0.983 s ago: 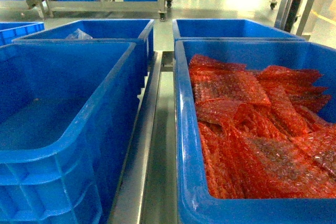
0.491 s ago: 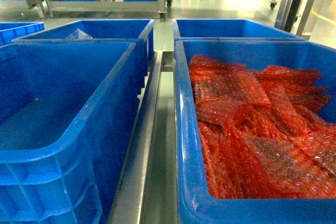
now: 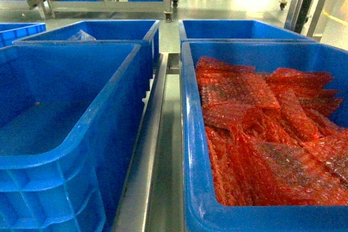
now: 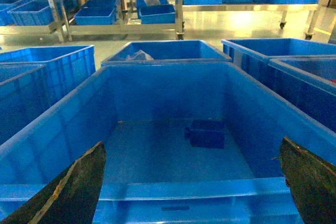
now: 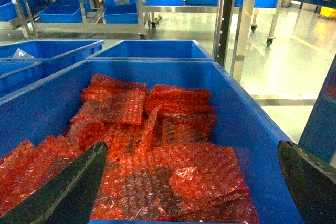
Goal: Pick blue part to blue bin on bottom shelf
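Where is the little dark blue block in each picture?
Head: the blue part is not visible; the right wall of the left bin hides that stretch of floor.
Left wrist: the blue part lies on the bin floor, right of centre.
Right wrist: not in it; only red bubble wrap shows.
Shared landmark: the clear plastic bag in the bin behind.

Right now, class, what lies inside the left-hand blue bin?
A single dark blue part rests on the floor of the left bin. The near wall hides the closest strip of floor.

Red bubble wrap (image 3: 261, 134) in blue bin (image 3: 191, 150)
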